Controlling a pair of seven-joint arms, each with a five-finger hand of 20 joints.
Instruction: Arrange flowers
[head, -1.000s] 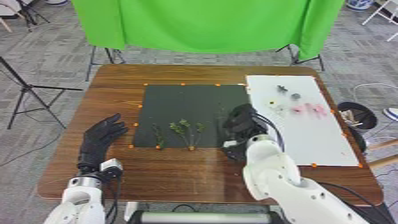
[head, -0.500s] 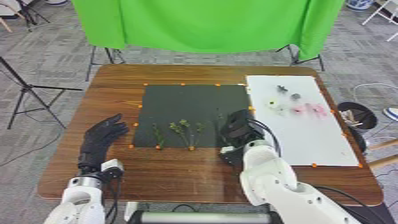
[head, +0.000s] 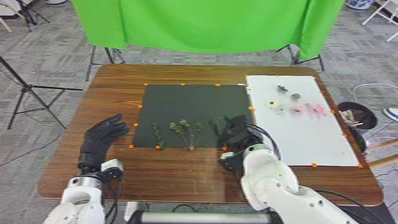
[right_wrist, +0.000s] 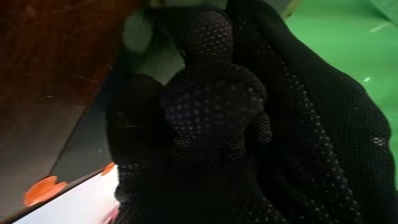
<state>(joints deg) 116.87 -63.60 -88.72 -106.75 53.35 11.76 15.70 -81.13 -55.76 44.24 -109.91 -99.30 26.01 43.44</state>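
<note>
At least 2 green sprigs (head: 186, 133) lie by the dark mat's (head: 191, 102) near edge while the pink flowers (head: 317, 109) sit on the white board (head: 306, 142), so you look early on, with those left. By the mat's near right corner, your right hand (head: 234, 135) is mostly closed, pinching a leafy stem (right_wrist: 161, 62) between thumb and fingers.

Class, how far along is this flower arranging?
Leafy stems already lie on the dark mat. The right hand seems to pinch a green leaf at the mat's near right corner. The pink flowers on the white board look left to add, so it's probably partway done.
</note>
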